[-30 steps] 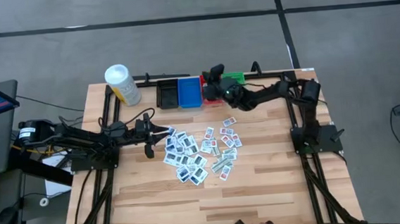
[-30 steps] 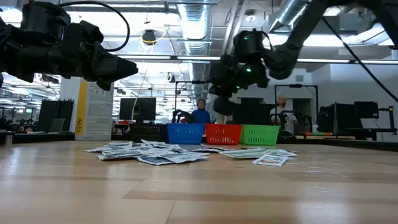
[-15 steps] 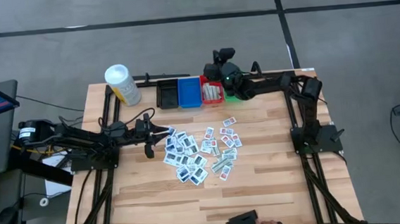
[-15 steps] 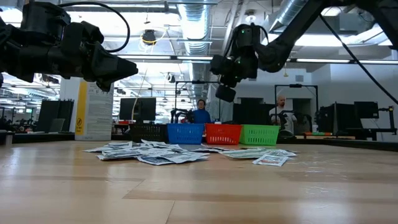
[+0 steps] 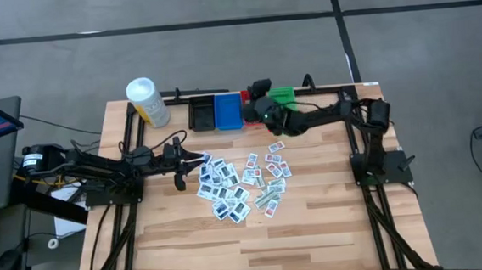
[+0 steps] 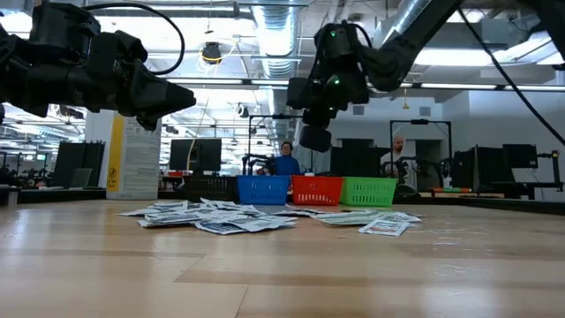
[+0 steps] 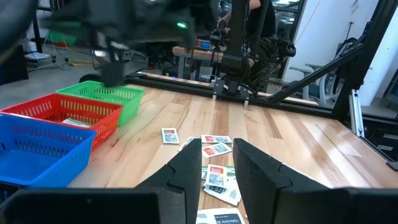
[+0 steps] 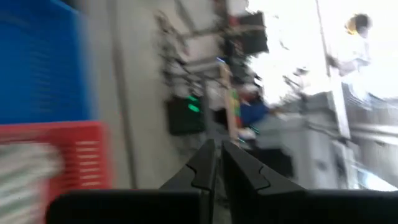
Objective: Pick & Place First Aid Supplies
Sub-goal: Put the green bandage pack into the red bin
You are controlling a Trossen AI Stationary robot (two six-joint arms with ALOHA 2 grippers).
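The first aid packets (image 5: 240, 182) lie in a loose pile mid-table, flat on the wood, and also show in the low view (image 6: 221, 219) and the left wrist view (image 7: 214, 152). My left gripper (image 5: 188, 162) hovers open at the pile's left edge (image 7: 217, 163), above the table (image 6: 177, 93). My right gripper (image 5: 259, 89) hangs over the red bin (image 5: 254, 121) at the far edge, high above it (image 6: 315, 139). Its fingers (image 8: 218, 163) are shut with nothing visible between them. White strips lie in the red bin (image 8: 25, 168).
Black bin (image 5: 201, 114), blue bin (image 5: 228, 110), red bin and green bin (image 5: 282, 93) stand in a row at the far edge. A white container with a yellow stripe (image 5: 147, 101) stands at the far left corner. Bare wood lies toward the near edge. People show in the room behind (image 6: 284, 159).
My right gripper swung out past the bins toward the far edge, then came back nearer and lower, and now hangs over the red bin. A hand with a dark object at the near edge has left the picture. The pile has not moved.
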